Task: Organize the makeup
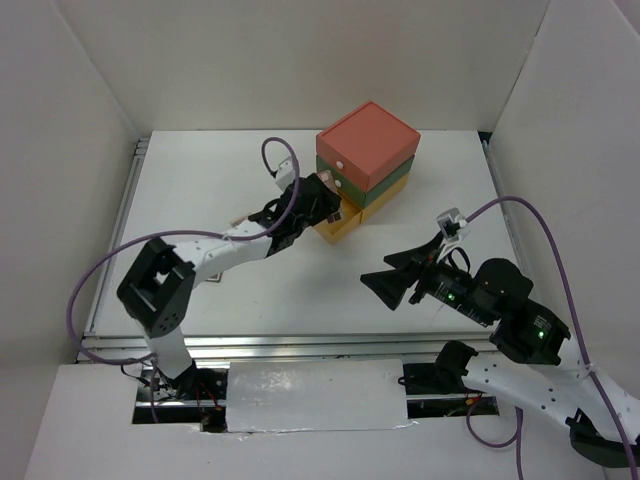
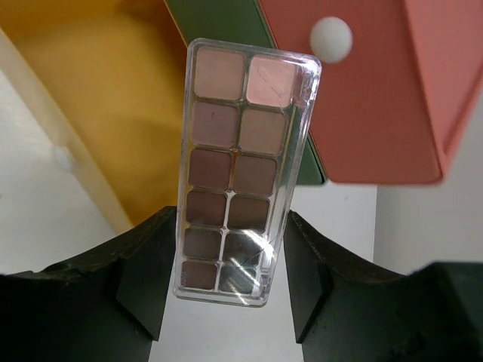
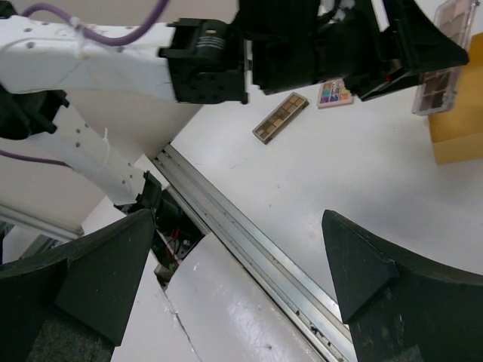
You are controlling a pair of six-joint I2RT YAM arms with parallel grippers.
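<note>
My left gripper (image 2: 230,279) is shut on a narrow brown eyeshadow palette (image 2: 241,151) in a clear case, gripped at its near end. The palette's far end reaches over the open yellow drawer (image 2: 98,98). In the top view the left gripper (image 1: 325,200) is at the drawer box's front. The held palette also shows in the right wrist view (image 3: 445,45). A second brown palette (image 3: 281,118) and a small square multicolour palette (image 3: 335,93) lie on the table under the left arm. My right gripper (image 3: 238,226) is open and empty, hovering at the right (image 1: 385,275). Compacts and tubes are out of view.
The stacked drawer box stands at the back centre: orange drawer (image 1: 368,143) on top, green (image 1: 395,180) in the middle, the yellow drawer (image 1: 335,225) pulled open. White walls enclose the table. A metal rail (image 3: 249,241) runs along the near edge.
</note>
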